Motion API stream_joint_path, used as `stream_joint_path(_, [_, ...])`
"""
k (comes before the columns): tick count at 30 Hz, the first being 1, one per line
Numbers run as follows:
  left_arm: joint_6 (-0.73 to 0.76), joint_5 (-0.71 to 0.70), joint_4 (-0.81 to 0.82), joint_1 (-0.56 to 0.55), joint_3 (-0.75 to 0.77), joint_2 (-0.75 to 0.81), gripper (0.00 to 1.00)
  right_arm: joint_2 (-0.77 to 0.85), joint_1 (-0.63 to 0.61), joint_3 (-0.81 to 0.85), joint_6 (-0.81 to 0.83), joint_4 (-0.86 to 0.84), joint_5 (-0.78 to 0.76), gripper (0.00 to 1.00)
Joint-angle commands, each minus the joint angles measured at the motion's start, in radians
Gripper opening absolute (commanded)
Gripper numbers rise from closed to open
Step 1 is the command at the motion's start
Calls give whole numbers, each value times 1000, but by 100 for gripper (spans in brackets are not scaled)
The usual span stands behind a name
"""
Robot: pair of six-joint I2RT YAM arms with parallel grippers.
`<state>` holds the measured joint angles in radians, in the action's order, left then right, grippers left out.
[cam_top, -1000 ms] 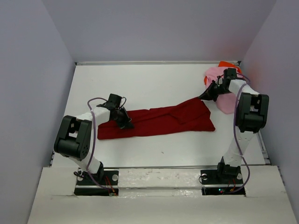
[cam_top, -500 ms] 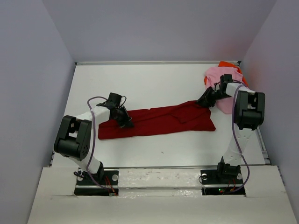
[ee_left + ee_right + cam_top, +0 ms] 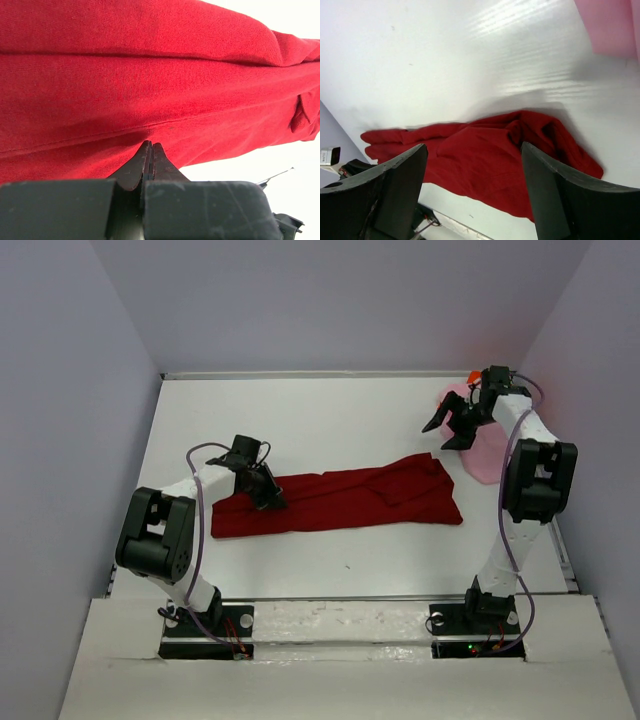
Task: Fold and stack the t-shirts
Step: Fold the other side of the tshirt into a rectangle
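A robot lab cell: plain grey walls [image 3: 340, 300] enclose a white table [image 3: 330, 410], 2 arms [image 3: 160, 535] bolted at its edge.

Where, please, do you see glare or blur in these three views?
Right wrist: glare streaks across the white table, a soft shadow beside the dark red shirt. Left wrist: shirt weave sharp, no glare. Top external: even light, nothing blurred.

dark red t-shirt [image 3: 150, 75]: matt knit cloth | table [image 3: 445, 50]: smooth white, faint sheen | left gripper [image 3: 151, 149]: matt black plastic
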<state>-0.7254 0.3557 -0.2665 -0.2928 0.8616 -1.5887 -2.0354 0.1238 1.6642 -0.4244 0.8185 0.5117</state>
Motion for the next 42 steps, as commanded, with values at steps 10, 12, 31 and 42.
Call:
stream_joint_path(10, [1,23,-1,3,36,15,0,121,-94,-29,20,79,28,15])
stream_joint_path(12, [-6,42,10,1,43,13,0,150,-127,-150,-26,-5,53,0])
stream_joint_path(31, [-57,94,18,-3,93,50,0,96,-342,-394,-151,-286,13,0])
stream_joint_path(42, [-320,155,183,17,-217,249,40,44,-360,-463,-162,-369,-13,0])
